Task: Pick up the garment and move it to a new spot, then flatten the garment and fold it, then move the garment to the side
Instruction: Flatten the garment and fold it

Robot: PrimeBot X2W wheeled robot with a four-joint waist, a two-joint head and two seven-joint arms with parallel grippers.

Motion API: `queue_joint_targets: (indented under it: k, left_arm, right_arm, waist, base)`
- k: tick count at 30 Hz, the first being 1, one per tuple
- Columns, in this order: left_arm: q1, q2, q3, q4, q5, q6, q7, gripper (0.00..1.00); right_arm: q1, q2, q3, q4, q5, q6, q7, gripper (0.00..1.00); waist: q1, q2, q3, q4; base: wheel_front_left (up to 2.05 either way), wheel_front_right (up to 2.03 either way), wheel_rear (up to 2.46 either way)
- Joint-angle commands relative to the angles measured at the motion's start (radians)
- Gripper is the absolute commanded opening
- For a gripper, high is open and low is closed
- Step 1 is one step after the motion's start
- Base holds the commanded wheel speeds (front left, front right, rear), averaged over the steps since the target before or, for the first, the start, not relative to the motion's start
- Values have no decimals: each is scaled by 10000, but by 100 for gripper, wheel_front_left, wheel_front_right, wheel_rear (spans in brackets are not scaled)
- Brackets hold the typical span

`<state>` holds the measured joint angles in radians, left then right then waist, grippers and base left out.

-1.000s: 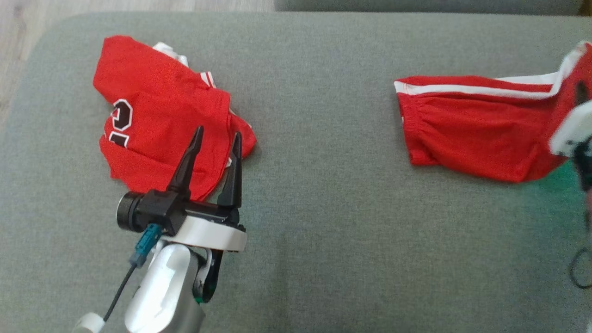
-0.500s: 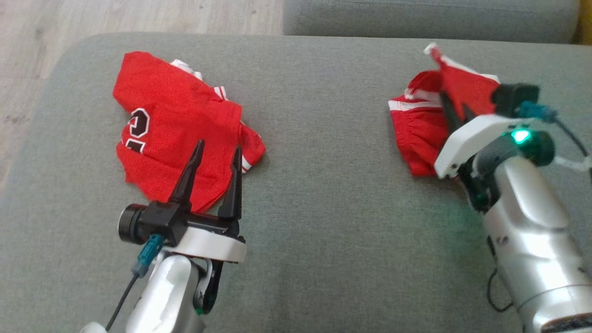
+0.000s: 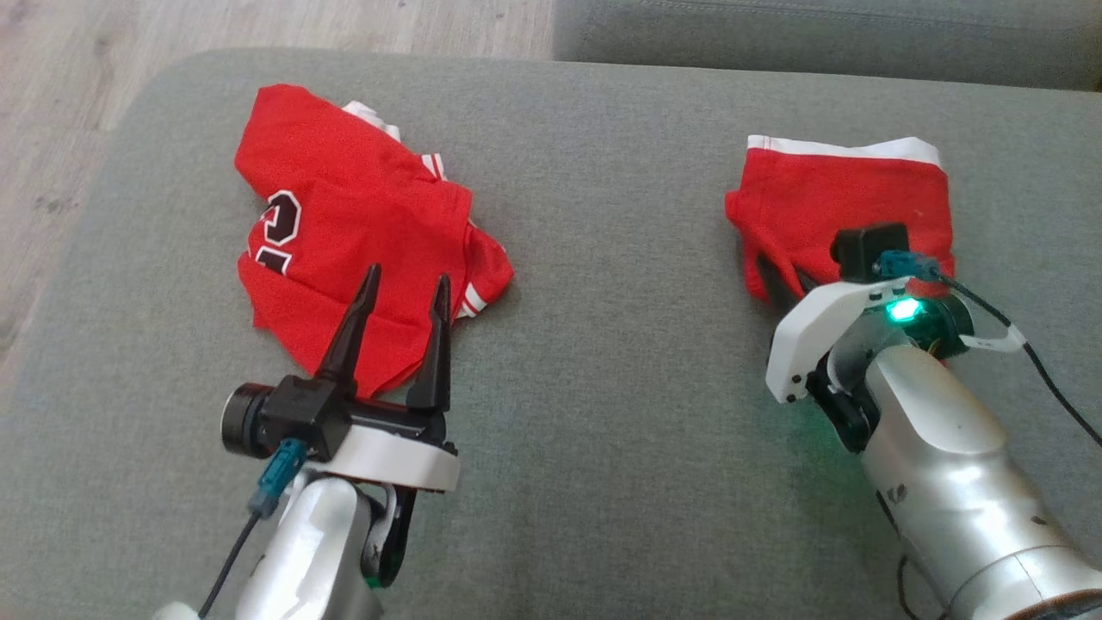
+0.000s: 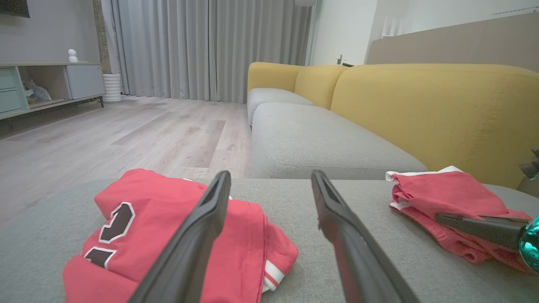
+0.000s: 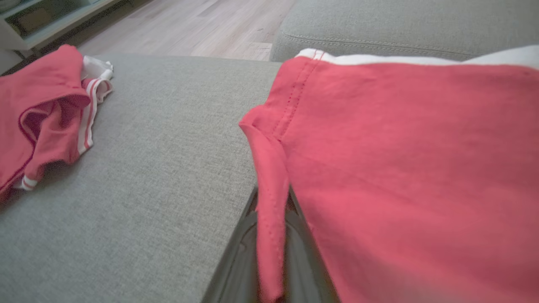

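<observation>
On the grey cushion [image 3: 603, 362], R side: red shorts [image 3: 848, 194] lie bunched, white band at the far edge. Right gripper [image 3: 785, 282] is clenched on a fold at the shorts' near-left edge (fabric pinched btwn the fingers in the wrist view). Left gripper [image 3: 408, 275] is released, fingers spread, holding nothing, above the near edge of a crumpled red jersey [image 3: 344, 232] w/ black number, well apart from the shorts.

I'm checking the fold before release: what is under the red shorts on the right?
The grey cushion lies beneath the red shorts. The right pincer is shut on a fold at their near edge, its tips tucked under the cloth. Whatever lies between the layers is covered.
</observation>
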<state>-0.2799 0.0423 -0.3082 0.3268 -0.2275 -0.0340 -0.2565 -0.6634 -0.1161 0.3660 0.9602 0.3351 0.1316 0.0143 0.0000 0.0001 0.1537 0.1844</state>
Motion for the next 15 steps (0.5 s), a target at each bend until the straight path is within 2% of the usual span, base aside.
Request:
queue_joint_targets:
  k: [1,7,15]
  left_arm:
    - [-222,82,270,-271,-11,43,-53,100]
    - [-220,95,307,-346,-22,63,-53,100]
    - [-181,99,466,-667,-38,101,-53,100]
  right_arm:
    - [-288,12,279,-133,-127,-9,-236,100]
    - [-656,-251,388,-45,206,-9,-977,100]
    - [-474,-1300,-452,-1077,828,-9,-1760,100]
  waist:
    - [0,-1,-25,-46]
    - [0,-1,-190,-494]
    - [0,-1,-555,-1274]
  base:
    - [0,0,0]
    - [0,0,0]
    - [0,0,0]
